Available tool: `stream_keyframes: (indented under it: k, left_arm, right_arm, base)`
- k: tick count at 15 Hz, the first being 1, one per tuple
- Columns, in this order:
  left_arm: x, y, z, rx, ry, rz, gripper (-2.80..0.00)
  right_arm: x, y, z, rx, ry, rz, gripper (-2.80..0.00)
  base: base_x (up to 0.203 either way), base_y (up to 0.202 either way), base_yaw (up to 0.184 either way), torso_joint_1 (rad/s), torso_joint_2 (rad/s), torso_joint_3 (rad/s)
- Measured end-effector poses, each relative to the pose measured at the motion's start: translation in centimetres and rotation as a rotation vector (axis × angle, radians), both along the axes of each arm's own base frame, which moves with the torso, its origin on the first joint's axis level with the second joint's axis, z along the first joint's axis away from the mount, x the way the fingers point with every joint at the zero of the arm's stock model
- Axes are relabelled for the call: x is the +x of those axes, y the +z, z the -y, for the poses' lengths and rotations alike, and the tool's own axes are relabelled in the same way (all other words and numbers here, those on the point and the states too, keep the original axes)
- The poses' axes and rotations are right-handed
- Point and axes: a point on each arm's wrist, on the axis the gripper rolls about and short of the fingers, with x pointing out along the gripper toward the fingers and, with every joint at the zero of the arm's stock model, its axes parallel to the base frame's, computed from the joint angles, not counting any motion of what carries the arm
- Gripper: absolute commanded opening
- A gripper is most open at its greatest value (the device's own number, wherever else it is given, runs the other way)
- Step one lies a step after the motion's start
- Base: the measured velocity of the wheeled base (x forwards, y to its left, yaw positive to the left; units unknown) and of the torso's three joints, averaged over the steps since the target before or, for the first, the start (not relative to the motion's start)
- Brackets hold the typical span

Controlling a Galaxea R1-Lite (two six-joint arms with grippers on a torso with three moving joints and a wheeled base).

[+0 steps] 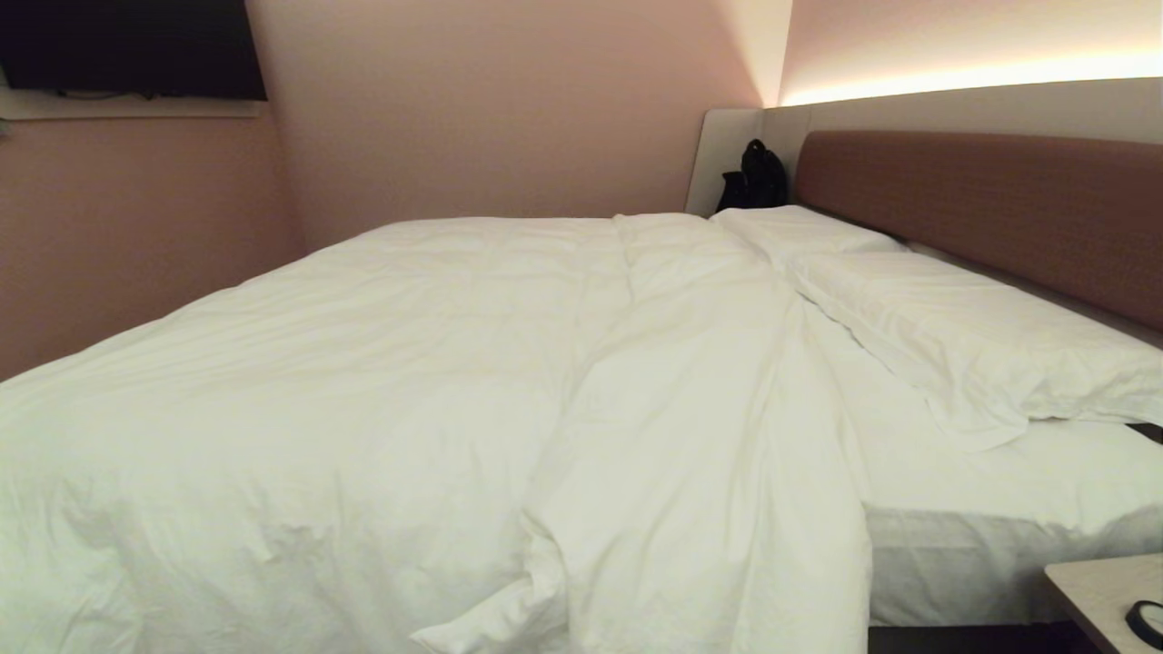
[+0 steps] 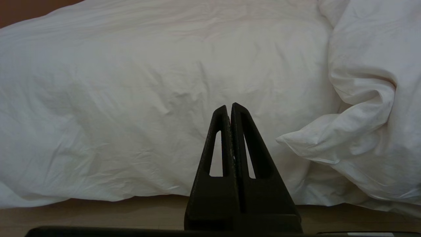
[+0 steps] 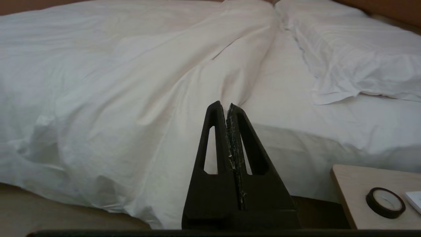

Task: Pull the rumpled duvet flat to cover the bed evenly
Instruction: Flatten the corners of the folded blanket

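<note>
**Duvet bunched toward foot of bed, both grippers closed and empty**

Nearest the camera: a folded corner of the duvet [image 1: 382, 381], drooping over the near side of the bed [image 1: 990, 554] toward the floor. Thick, puffy and white, spread over most of the mattress away from the headboard [image 1: 990, 209]. Upper edge running as a long rumpled ridge at an angle, stopping short of the headboard. Between that ridge and the headboard, a bare wedge of fitted sheet [image 1: 981, 472], wider at the near side of the bed. Two flat white pillows [image 1: 963, 318] lined up against the headboard, uncovered. A dark bag [image 1: 754, 177] beyond the far end of the headboard. A pale nightstand [image 1: 1099, 590] just beside the near corner of the bed at the headboard end, with a roll of dark tape [image 3: 384, 202] on top.

Left gripper [image 2: 229, 108] low beside the bed, pointed at the duvet's hanging side, fingers pressed together, nothing held. Right gripper [image 3: 227, 107] also beside the bed, closer to the headboard end, aimed at the ridge, fingers pressed together, nothing held. Neither touching fabric.

Judged progress: barely begun. No grasp yet made. Left to do: taking hold of the duvet's upper edge, drawing it toward the headboard, smoothing out the ridge and the folded corner.
</note>
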Motion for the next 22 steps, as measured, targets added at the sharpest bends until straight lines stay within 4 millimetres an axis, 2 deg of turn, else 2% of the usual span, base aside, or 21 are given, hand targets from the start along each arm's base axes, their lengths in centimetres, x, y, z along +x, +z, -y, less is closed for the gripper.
stream_keyframes:
  k: [2, 5, 8, 11, 14, 17, 19, 22]
  left_arm:
    - [0.0, 0.0, 0.0, 0.0, 0.0, 0.0, -2.8]
    - [0.0, 0.0, 0.0, 0.0, 0.0, 0.0, -2.8]
    - [0.0, 0.0, 0.0, 0.0, 0.0, 0.0, -2.8]
    - [0.0, 0.0, 0.0, 0.0, 0.0, 0.0, -2.8]
    - [0.0, 0.0, 0.0, 0.0, 0.0, 0.0, -2.8]
    - [0.0, 0.0, 0.0, 0.0, 0.0, 0.0, -2.8]
    - [0.0, 0.0, 0.0, 0.0, 0.0, 0.0, -2.8]
    - [0.0, 0.0, 0.0, 0.0, 0.0, 0.0, -2.8]
  right_arm:
    - [1.5, 1.6, -0.1, 0.006, 0.023, -0.055, -2.8]
    - [5.5, 3.8, -0.2, 0.043, 0.062, -0.179, -2.8]
    - [11.5, 5.8, -0.5, 0.106, 0.084, -0.296, -2.8]
    - [18.3, 6.3, -0.7, 0.169, 0.098, -0.399, -2.8]
    - [24.7, 5.0, -1.2, 0.221, 0.131, -0.494, -2.8]
    - [29.5, 2.1, -2.2, 0.245, 0.172, -0.607, -2.8]
    - [31.3, -0.7, -3.0, 0.244, 0.188, -0.704, -2.8]
    - [31.6, -4.1, -3.5, 0.239, 0.182, -0.831, -2.8]
  base:
    - [0.0, 0.0, 0.0, 0.0, 0.0, 0.0]
    - [0.0, 0.0, 0.0, 0.0, 0.0, 0.0]
    - [0.0, 0.0, 0.0, 0.0, 0.0, 0.0]
    - [0.0, 0.0, 0.0, 0.0, 0.0, 0.0]
    - [0.0, 0.0, 0.0, 0.0, 0.0, 0.0]
    - [0.0, 0.0, 0.0, 0.0, 0.0, 0.0]
    - [0.0, 0.0, 0.0, 0.0, 0.0, 0.0]
    - [0.0, 0.0, 0.0, 0.0, 0.0, 0.0]
